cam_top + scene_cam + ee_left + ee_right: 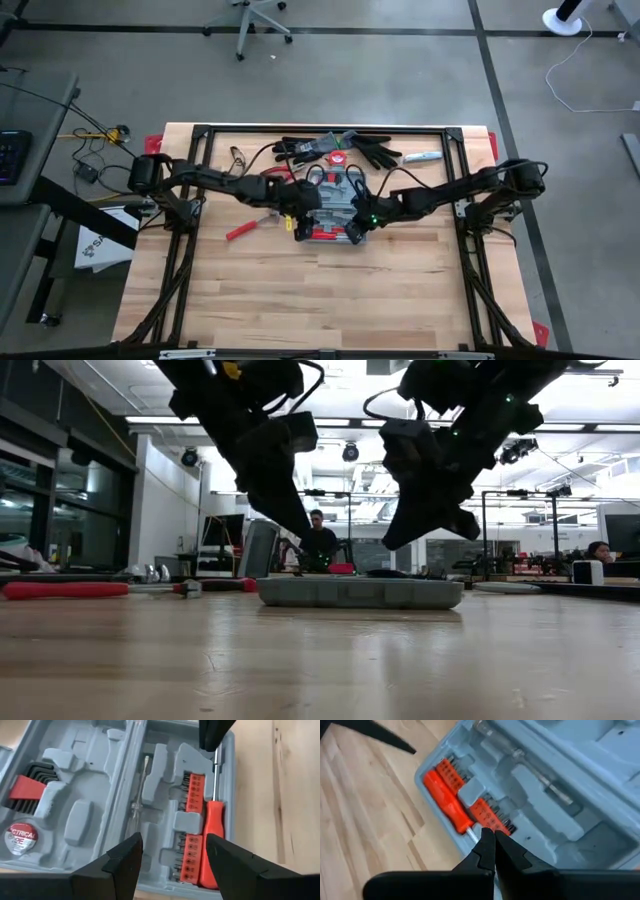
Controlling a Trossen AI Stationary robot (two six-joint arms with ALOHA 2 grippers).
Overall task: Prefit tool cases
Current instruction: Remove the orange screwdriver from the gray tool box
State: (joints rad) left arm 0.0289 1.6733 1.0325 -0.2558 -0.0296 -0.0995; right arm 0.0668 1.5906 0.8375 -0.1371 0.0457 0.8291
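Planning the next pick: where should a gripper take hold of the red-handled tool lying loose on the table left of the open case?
Grip the red-handled tool across its red handle, coming straight down from above: it lies flat on bare table, clear of the case.

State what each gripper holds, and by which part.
Nothing is held. The left gripper is open above the open tool case; the right gripper is shut, empty, by the red-handled screwdriver.

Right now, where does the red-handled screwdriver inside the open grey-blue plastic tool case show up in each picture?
High view: red strip along the case's near edge.
Low view: hidden behind the case wall.
Left wrist view: right of centre.
Right wrist view: left of centre.
Shared landmark: the orange bit strips beside it.
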